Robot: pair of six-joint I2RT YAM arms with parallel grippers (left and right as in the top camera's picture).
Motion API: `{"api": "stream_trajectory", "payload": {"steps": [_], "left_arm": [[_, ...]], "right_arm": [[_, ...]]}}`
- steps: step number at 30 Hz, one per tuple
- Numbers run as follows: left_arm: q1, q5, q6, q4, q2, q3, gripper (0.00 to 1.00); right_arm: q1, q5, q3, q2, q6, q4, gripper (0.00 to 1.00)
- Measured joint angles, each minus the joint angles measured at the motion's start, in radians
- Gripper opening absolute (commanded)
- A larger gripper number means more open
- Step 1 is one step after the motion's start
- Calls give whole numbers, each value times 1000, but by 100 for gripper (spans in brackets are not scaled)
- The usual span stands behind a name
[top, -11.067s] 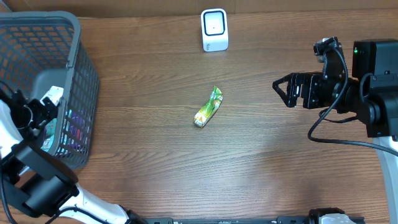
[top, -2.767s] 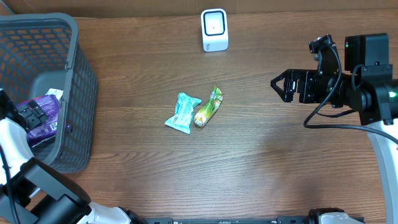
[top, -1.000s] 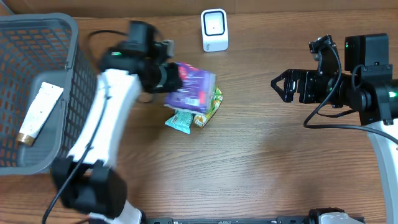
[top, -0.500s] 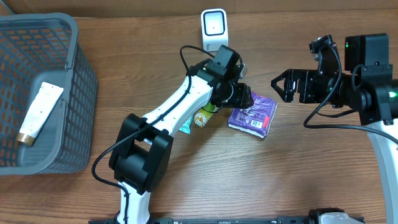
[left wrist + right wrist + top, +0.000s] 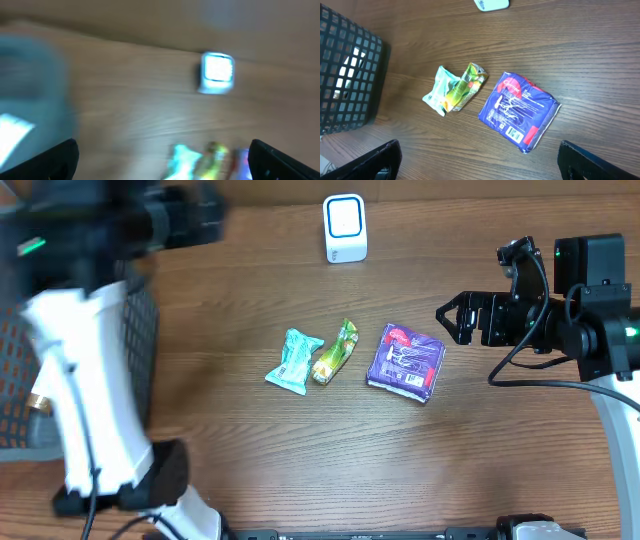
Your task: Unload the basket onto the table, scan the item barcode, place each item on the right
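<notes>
A purple packet [image 5: 405,361] lies flat on the table, its barcode [image 5: 512,132] facing up near one edge. Left of it lie a green packet [image 5: 336,351] and a teal packet [image 5: 294,361], touching each other. The white scanner [image 5: 345,227] stands at the back edge. My left gripper [image 5: 200,222] is a blur at the back left, high above the table; in its wrist view it is open [image 5: 162,160] and holds nothing. My right gripper [image 5: 452,320] hovers open just right of the purple packet, its fingers [image 5: 380,160] wide apart and nothing between them.
A grey mesh basket [image 5: 345,75] stands at the left edge, mostly hidden by my blurred left arm [image 5: 80,380] in the overhead view. Bare wood stretches along the front of the table.
My left gripper opened and let go of the purple packet, which now lies right of the green packet. The left arm swung fast back to the left. The right arm stayed still.
</notes>
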Motion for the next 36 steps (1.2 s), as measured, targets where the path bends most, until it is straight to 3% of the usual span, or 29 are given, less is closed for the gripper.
{"api": "stream_trajectory", "payload": {"steps": [6, 9, 17, 22, 30, 36], "left_arm": [[398, -93, 63, -119, 34, 9, 100], [470, -138, 77, -125, 102, 4, 100], [479, -306, 65, -195, 281, 3, 96], [482, -399, -10, -199, 350, 0, 96], [488, -415, -62, -206, 353, -37, 98], [509, -401, -77, -172, 253, -221, 90]], "right_arm": [[0, 0, 0, 0, 0, 0, 100], [0, 0, 0, 0, 0, 3, 100], [0, 0, 0, 0, 0, 3, 100], [0, 0, 0, 0, 0, 3, 100], [0, 0, 0, 0, 0, 1, 100], [0, 0, 0, 0, 0, -7, 100]]}}
